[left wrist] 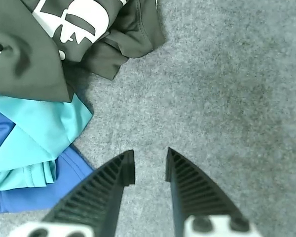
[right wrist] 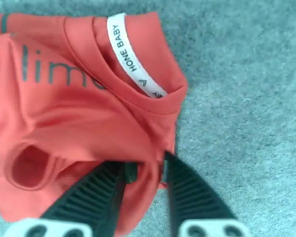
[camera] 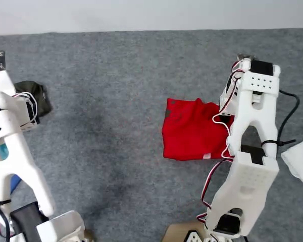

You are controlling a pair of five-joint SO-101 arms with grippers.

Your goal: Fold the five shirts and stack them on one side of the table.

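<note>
Opens right pincer over red shirt's edge; holds left pincer (left wrist: 149, 163) parted, empty, above grey table (left wrist: 227, 89) near dark shirt (left wrist: 39, 54), teal shirt (left wrist: 34, 133), blue shirt (left wrist: 19, 202).

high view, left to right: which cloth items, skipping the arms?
dark shirt → red shirt → white cloth at the right edge. The blue scrap under the arm on the left is left out, since its place against the dark shirt is unclear.

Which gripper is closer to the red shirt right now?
Right. The right gripper is opening over the red shirt's edge. The left gripper is open above bare carpet across the table, beside a pile of dark, teal and blue shirts.
</note>
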